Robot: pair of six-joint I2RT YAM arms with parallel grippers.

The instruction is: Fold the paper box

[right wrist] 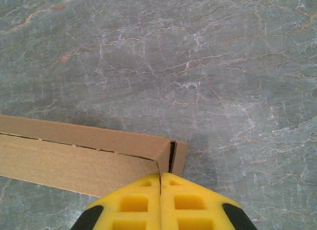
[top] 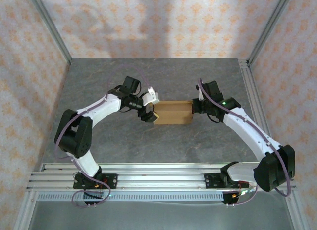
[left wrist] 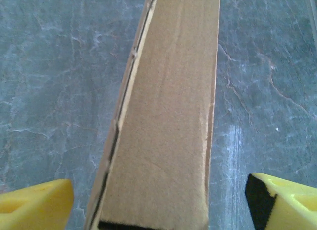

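Note:
The paper box (top: 172, 112) is a folded brown cardboard box held by my right gripper above the middle of the table between both arms. My left gripper (top: 148, 107) is at its left end. In the left wrist view the box (left wrist: 168, 121) runs up the middle, and the left gripper (left wrist: 158, 202) stands open wide around its near end, with one yellow finger (left wrist: 34, 205) at the left and the other at the right, both apart from the cardboard. My right gripper (top: 196, 107) is at the box's right end. Its yellow fingers (right wrist: 143, 202) are shut together, tips gripping the box's (right wrist: 74, 158) end flap.
The grey marbled table (top: 158, 76) has free room behind and in front of the box. Aluminium rails (top: 158, 173) carry the arm bases at the near edge. Patterned walls with metal posts (top: 49, 27) close in the back and sides.

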